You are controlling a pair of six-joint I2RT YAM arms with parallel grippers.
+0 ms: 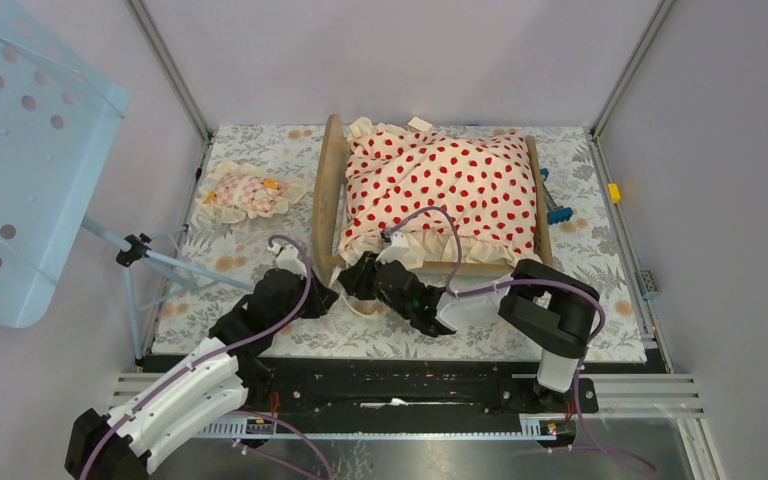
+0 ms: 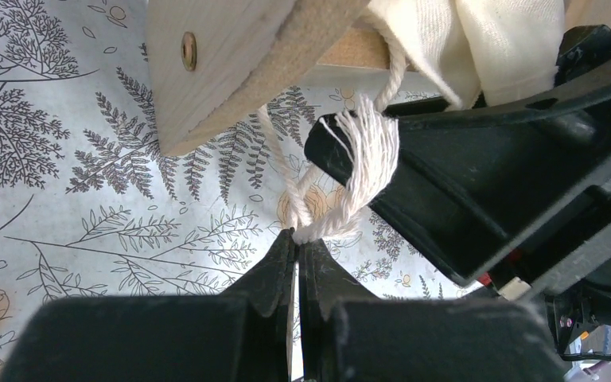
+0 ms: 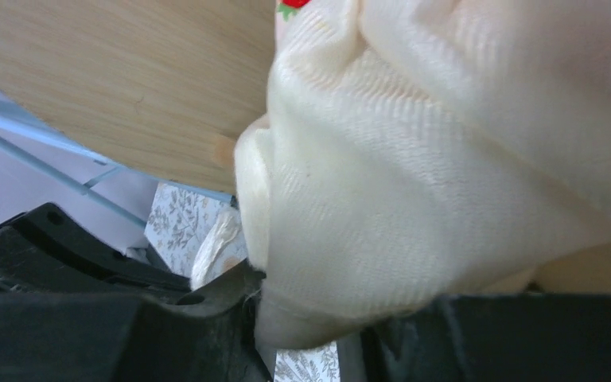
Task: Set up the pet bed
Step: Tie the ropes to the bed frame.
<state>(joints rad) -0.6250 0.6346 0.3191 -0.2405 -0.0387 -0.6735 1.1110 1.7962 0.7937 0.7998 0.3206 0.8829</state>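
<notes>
Jaws of our left gripper [image 2: 296, 243] pinch a white cord [image 2: 366, 151] tight, our right gripper [image 3: 310, 322] closes on the cream ruffle of the red-dotted blanket [image 3: 445, 159], and beyond we see the light-wood pet bed [image 1: 324, 200] on the floral table [image 1: 260, 340], rounded headboard leftward, blanket heaped inside

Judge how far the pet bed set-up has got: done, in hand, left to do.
Done: the red-dotted blanket lies over the pet bed. In hand: at its near left corner the right gripper is closing on the blanket's cream ruffle and the left gripper is shut on a white cord. Left, probably: the pink pillow lies on the table beside the bed, not on it.
</notes>
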